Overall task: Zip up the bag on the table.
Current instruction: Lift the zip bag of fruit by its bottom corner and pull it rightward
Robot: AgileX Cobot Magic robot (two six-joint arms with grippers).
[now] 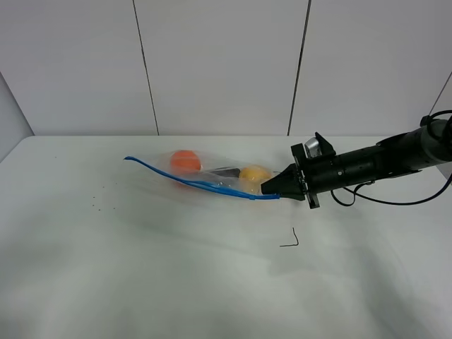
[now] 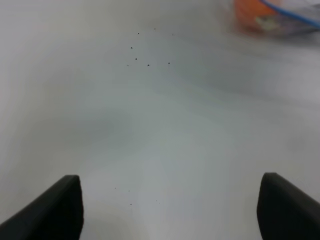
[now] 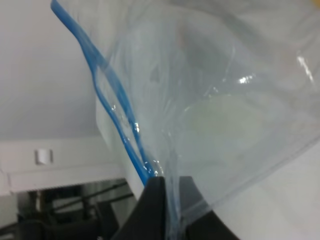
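Your right gripper (image 1: pixel 272 189) is squeezing tight on the bag (image 1: pixel 212 176), right at one end of its blue zipper strip (image 1: pixel 191 182). The bag is lying on the table (image 1: pixel 141 282) near its far edge, with an orange (image 1: pixel 185 161) and a yellow pear (image 1: pixel 254 173) showing inside. Your left gripper (image 2: pixel 172 210) is hanging over the bare table with its jaws wide apart, holding nothing.

bag (image 1: pixel 212 178) on table (image 1: pixel 141 275) (orange (image 1: pixel 185 162) inside)

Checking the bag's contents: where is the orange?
In the high view, the orange lies inside the bag near its left end, left of the pear.
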